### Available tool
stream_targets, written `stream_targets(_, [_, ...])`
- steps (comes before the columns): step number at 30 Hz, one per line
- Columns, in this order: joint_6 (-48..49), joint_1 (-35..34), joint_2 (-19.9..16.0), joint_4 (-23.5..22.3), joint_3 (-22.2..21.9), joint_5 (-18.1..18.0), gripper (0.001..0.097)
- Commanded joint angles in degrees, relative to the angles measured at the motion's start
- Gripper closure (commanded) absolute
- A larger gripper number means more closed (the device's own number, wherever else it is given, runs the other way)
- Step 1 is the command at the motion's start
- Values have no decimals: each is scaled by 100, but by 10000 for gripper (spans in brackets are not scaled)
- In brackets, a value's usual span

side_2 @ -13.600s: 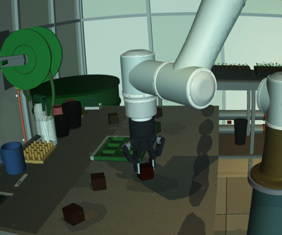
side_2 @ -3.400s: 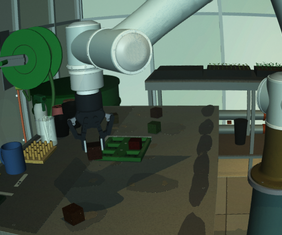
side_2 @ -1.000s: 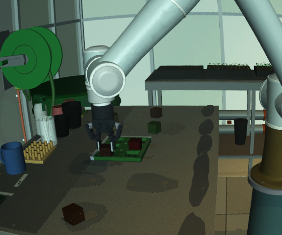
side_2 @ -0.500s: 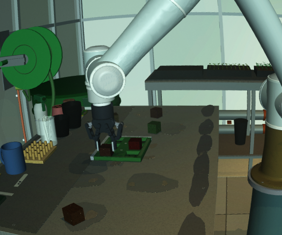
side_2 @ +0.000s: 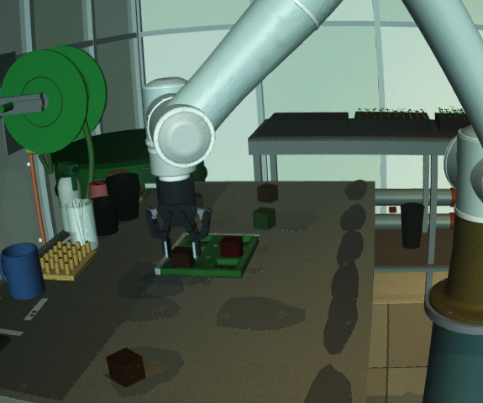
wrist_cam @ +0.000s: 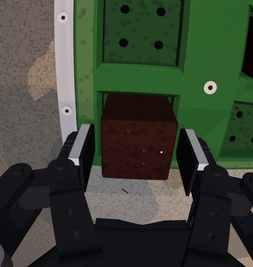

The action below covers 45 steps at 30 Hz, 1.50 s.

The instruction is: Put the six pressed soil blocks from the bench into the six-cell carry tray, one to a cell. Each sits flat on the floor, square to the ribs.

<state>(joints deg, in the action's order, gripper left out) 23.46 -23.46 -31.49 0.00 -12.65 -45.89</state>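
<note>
A dark brown soil block (wrist_cam: 139, 135) (side_2: 182, 256) sits in a corner cell of the green six-cell carry tray (side_2: 210, 256) (wrist_cam: 167, 74), at the tray's near left end. My gripper (side_2: 181, 248) (wrist_cam: 137, 152) hangs over that cell, open, its fingers to either side of the block and clear of it. A second soil block (side_2: 231, 245) sits in another cell toward the right. Loose on the bench are a brown block (side_2: 125, 367) near the front edge, a brown block (side_2: 267, 192) at the back, and a green-tinted block (side_2: 263, 217) just behind the tray. The tray's other cells show perforated floors.
The robot's base (side_2: 471, 282) stands at the right, off the bench edge. Along the left are a blue mug (side_2: 21, 270), a dibber board with pegs (side_2: 65, 258), black pots (side_2: 117, 201) and a green hose reel (side_2: 50, 97). The bench's middle front holds nothing.
</note>
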Motion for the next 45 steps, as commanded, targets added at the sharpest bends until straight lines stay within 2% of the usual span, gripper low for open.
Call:
stream_targets(1, [0, 0, 16, 2, 8, -14, 381])
stream_targets(14, [0, 0, 120, 1, 54, -167, 381])
stream_targets(16, [0, 0, 231, 2, 111, -329, 381])
stream_targets(20, [0, 0, 568, 5, 332, -873, 381])
stream_targets(22, [0, 0, 640, 3, 391, -1010, 381])
stream_targets(45, [20, -11, 644, 2, 397, -1033, 381])
